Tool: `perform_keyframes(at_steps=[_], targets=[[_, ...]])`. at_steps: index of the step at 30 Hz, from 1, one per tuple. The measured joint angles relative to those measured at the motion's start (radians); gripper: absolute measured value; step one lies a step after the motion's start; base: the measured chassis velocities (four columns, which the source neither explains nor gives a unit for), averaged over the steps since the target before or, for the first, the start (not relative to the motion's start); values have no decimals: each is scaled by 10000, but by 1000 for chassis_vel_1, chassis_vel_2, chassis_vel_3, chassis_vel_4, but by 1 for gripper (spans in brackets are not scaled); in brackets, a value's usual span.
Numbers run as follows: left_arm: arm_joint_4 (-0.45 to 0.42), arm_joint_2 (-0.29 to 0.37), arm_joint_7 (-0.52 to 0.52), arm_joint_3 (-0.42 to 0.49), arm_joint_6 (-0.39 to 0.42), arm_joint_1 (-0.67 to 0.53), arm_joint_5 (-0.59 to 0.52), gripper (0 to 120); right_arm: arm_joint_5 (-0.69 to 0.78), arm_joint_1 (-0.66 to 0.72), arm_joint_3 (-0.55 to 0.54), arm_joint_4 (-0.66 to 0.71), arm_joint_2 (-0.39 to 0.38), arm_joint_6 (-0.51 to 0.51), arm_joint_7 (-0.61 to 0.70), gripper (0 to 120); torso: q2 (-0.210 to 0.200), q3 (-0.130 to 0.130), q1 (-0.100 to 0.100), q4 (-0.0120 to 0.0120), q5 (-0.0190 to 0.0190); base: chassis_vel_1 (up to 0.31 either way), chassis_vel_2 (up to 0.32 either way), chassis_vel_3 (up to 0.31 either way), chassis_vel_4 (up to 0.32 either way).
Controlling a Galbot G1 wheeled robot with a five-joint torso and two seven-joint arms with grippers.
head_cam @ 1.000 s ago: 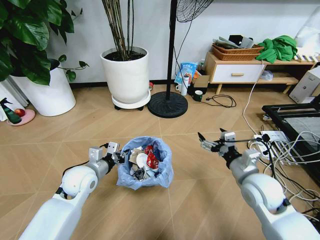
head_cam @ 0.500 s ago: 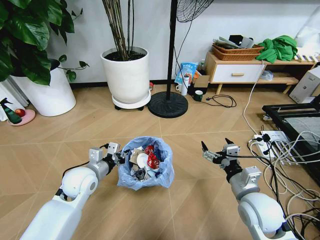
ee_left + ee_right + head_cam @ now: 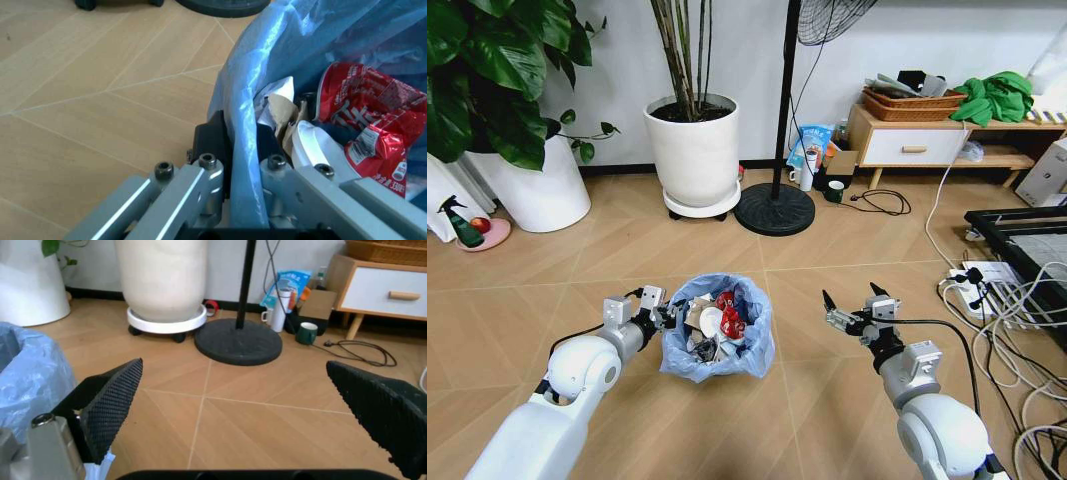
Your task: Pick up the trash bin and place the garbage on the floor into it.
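Tan chevron floor [image 3: 827, 390] under trash bin [image 3: 717, 345], plant pots [image 3: 692, 150], fan base [image 3: 774, 208].

Bin with litter between two grippers

The trash bin [image 3: 717, 340] is held up off the floor [image 3: 827, 240], with the garbage [image 3: 719, 322] inside its blue bag. The left gripper [image 3: 661, 315] is closed on the bin's left rim. The right gripper [image 3: 847, 305], fingers apart, hangs right of the bin.

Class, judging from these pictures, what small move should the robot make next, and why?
Probably keep hold of the bin and carry on turning left. The left gripper is shut on the rim of the small dark trash bin with the crinkly light-blue bag, the crumpled garbage lies inside, the tan chevron floor nearby looks litter-free, and the right gripper is open.
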Motion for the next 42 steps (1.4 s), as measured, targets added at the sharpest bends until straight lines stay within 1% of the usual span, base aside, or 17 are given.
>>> perform_keyframes(at_steps=[3,20,42], targets=[[-30,-7,-7,-10,0,18,0,1,-36,-2,-42,2,-10,1,-31,100,0,0,0,-2,-5,93,74,-91,-83],[-131,12,-28,-57,-1,60,0,1,-201,-68,-90,72,3,9,-108,100,0,0,0,-2,-3,86,96,-93,-93],[-144,-71,-42,-128,-12,116,59,1,-577,-202,-345,-16,78,136,-291,100,0,0,0,-1,-1,154,150,-153,-154]])
